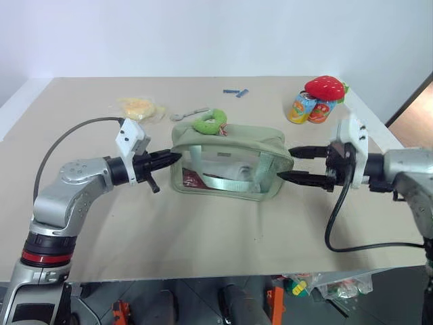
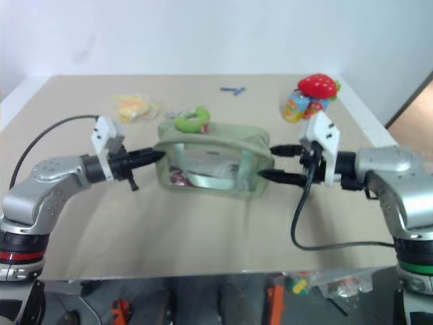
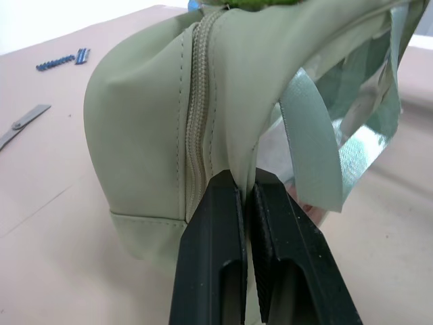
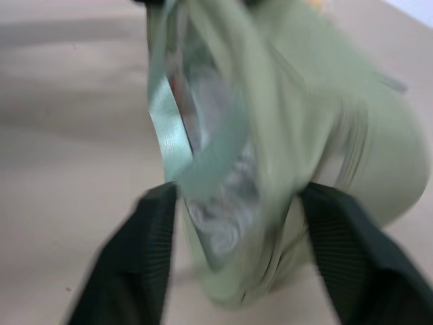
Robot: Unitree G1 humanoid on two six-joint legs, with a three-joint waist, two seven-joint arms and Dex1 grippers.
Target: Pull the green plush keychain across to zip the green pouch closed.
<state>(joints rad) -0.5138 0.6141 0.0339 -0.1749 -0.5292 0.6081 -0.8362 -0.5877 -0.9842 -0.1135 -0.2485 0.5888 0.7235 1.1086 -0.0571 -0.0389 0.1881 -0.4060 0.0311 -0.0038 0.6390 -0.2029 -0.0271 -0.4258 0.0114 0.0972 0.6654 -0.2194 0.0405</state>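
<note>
Now the left gripper (image 1: 170, 158) is shut tight on a fold of cloth at the left end of the green pouch (image 1: 230, 143), right beside the zipper (image 3: 197, 115). The right gripper (image 1: 289, 164) has its two fingers wide apart at the right end of the pouch, one finger high and one low, and it holds nothing. The pouch sits in the middle of the counter (image 1: 203, 237). The green plush keychain (image 1: 210, 122) lies on top of the pouch, toward its left and far side.

To do this step well, I think the left gripper should keep its firm pinch so the pouch cannot slide. The right gripper is at the wrong end for the keychain. It needs to lift over the top of the pouch, close on the fuzzy ring, and then pull it straight along the zipper line. A slow, level pull should help, since the pouch is soft and may fold.

Other things sit farther off. A red plush strawberry (image 1: 325, 87) rests on some little cans (image 1: 310, 108) at the far right. A yellow packet (image 1: 140, 107) lies at the far left, and a spoon (image 1: 189, 113) is near it. Two small blue bits (image 1: 235, 92) lie at the far side. None of them is in the way of the pull.
</note>
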